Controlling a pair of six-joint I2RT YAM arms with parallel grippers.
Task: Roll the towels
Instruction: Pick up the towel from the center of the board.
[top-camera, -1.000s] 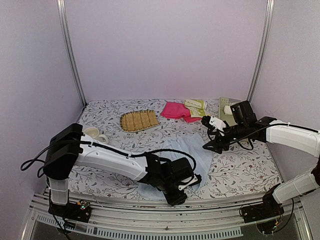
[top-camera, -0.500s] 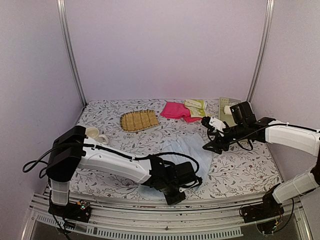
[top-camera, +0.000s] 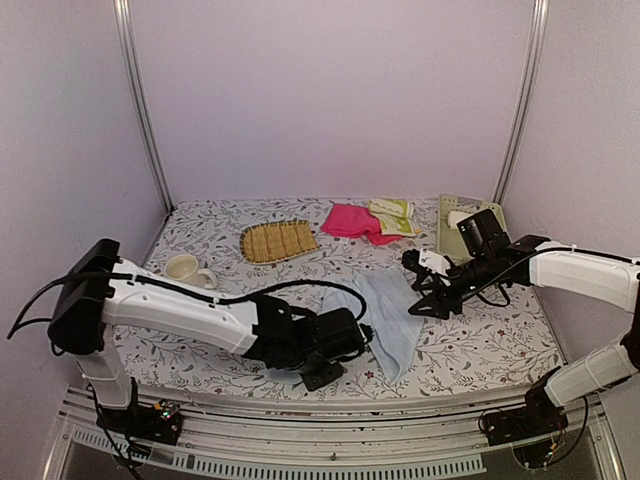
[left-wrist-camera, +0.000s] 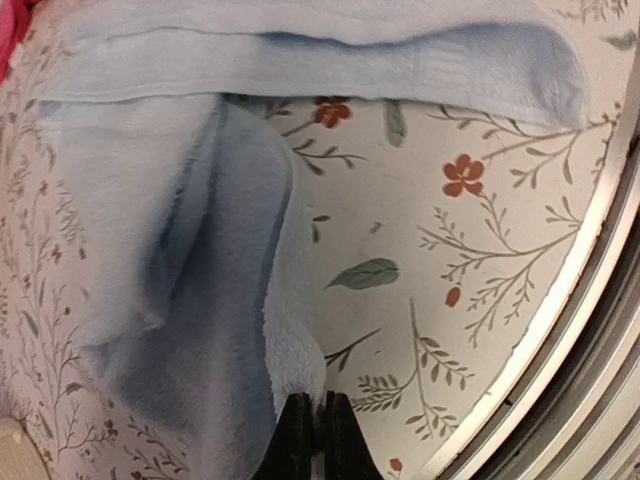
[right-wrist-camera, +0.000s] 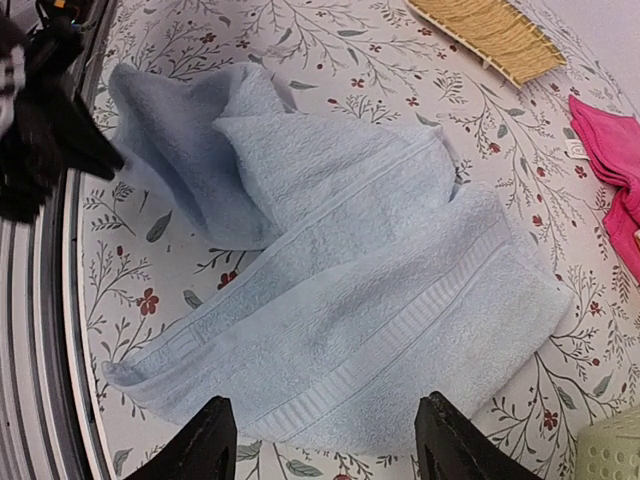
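Observation:
A light blue towel (top-camera: 388, 312) lies crumpled at the table's near middle, partly folded over itself. My left gripper (top-camera: 318, 371) is low at the near edge and is shut on a corner of the blue towel (left-wrist-camera: 200, 300), which shows pinched between the black fingertips (left-wrist-camera: 296, 425). My right gripper (top-camera: 428, 300) hovers open over the far right end of the same towel (right-wrist-camera: 350, 280), nothing between its fingers (right-wrist-camera: 205, 445). A pink towel (top-camera: 350, 220) and a pale yellow-green towel (top-camera: 392, 214) lie at the back.
A tan woven mat (top-camera: 278, 241) lies at the back centre and a cream cup (top-camera: 186, 268) on the left. A pale green lattice basket (top-camera: 452, 228) stands behind my right arm. The metal table rail (left-wrist-camera: 590, 330) runs close to my left gripper.
My left gripper has shut on the blue towel's near corner and dragged it left, bunching the towel narrower. My right gripper has dropped lower over the towel's far end.

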